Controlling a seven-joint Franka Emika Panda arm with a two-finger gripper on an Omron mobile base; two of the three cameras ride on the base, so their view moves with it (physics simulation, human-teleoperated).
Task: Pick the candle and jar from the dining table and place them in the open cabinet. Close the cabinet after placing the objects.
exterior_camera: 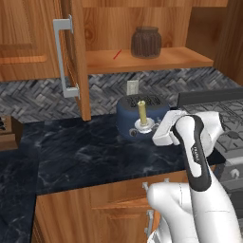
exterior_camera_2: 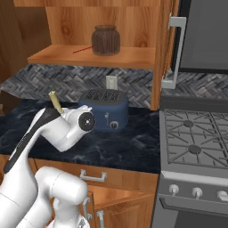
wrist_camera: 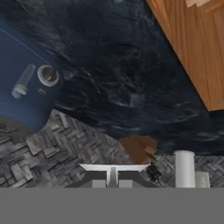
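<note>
One jar [exterior_camera: 146, 42] and one candle [exterior_camera: 141, 110] in play here: the dark brown jar sits alone on the bare wooden shelf of the open cabinet [exterior_camera: 152, 59], upright and toward the middle, with a thin red streak on the shelf just to its left. The candle is up off the surface [exterior_camera: 85, 152], its yellow stick upright in the small white holder at the end of the arm, right in front of the one blue toaster [exterior_camera: 128, 118] in the left base view; the gripper [exterior_camera: 144, 126] is at that holder and the jaws are pressed tight, pinching the candle. Swing to the right base view and the holder is hidden behind the white wrist, just the candle's stick [exterior_camera_2: 55, 103] poking up at a tilt, while the toaster's [exterior_camera_2: 105, 109] slots, lever and dial show plainly, and so do the stove grates [exterior_camera_2: 196, 133] and three knobs on the right. That view also gives the right-hand cabinet door handle [exterior_camera_2: 173, 51]; the left base view gives the other open door with its long silver handle [exterior_camera: 64, 57]. The hand view looks over black veined marble, the toaster's blue side [wrist_camera: 24, 83] with its lever and dial, the herringbone backsplash [wrist_camera: 57, 153] and a wooden door panel [wrist_camera: 192, 48]
</note>
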